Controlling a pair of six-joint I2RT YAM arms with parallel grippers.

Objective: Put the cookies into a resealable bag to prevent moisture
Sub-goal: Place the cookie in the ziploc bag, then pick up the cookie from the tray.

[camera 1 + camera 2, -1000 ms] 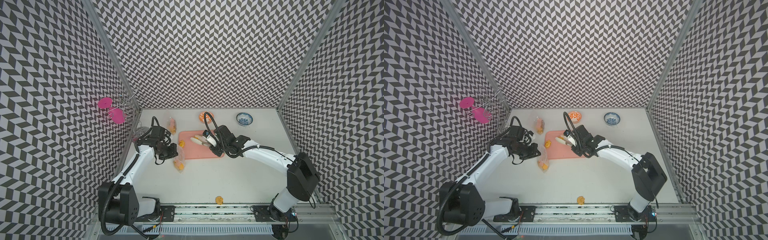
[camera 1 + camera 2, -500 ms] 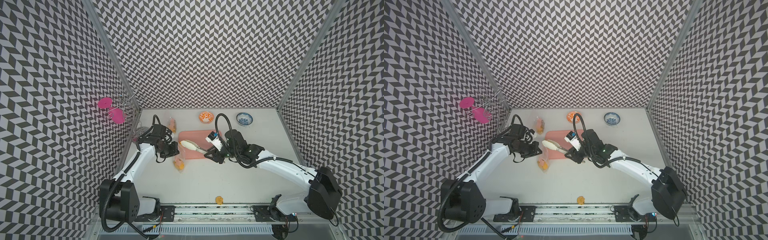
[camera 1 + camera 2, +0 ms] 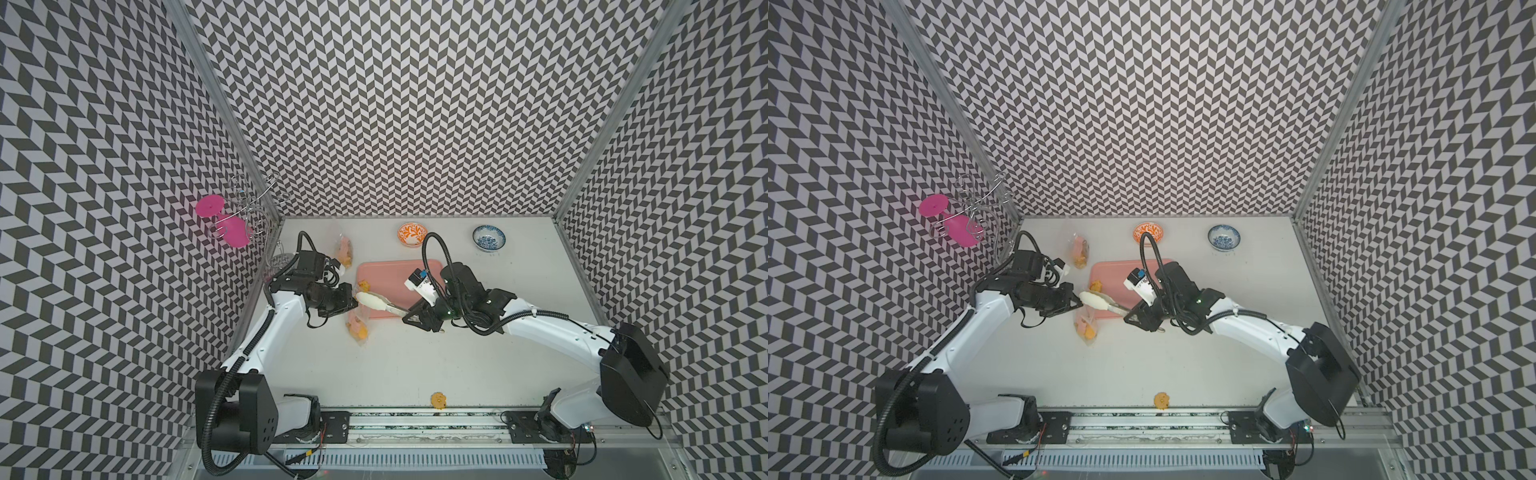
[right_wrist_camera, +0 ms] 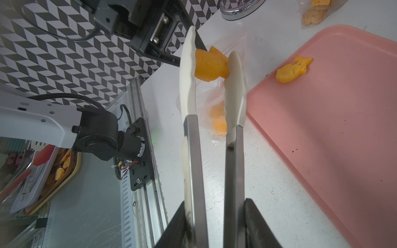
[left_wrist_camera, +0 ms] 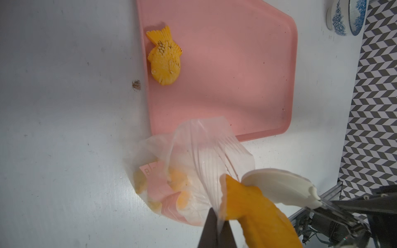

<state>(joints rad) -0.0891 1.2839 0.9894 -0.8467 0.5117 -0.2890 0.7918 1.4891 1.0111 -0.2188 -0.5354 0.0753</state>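
The left hand (image 5: 217,227) was closed, its 2 jaws pinching the top edge of a clear plastic bag (image 5: 204,150) and holding that edge up. The bag's bottom rested on the counter (image 5: 64,128) just off the front-left corner of the pink tray (image 5: 225,75). Several yellow-orange cookies (image 5: 178,182) lay inside the bag.

The right hand (image 4: 214,223) was clamped on the metal arms of a pair of tongs (image 4: 192,150), its jaws part-way apart with the tongs squeezed between them. The tongs' 2 white tips gripped 1 orange fish cookie (image 4: 211,66). It was lifted off the counter right beside the bag's raised edge and close to the left hand. Whether it touched the plastic could not be told.

On the tray, near its left edge, 1 more fish-shaped biscuit (image 5: 164,58) lay flat. A round cookie (image 3: 439,400) sat alone at the front edge of the counter, about midway along it and well apart from both hands. Toward the rear-left corner lay another bag (image 3: 344,251) with cookies in it, behind the left arm. An orange bowl (image 3: 412,234) and a blue bowl (image 3: 489,238) stood near the rear edge, behind the tray.
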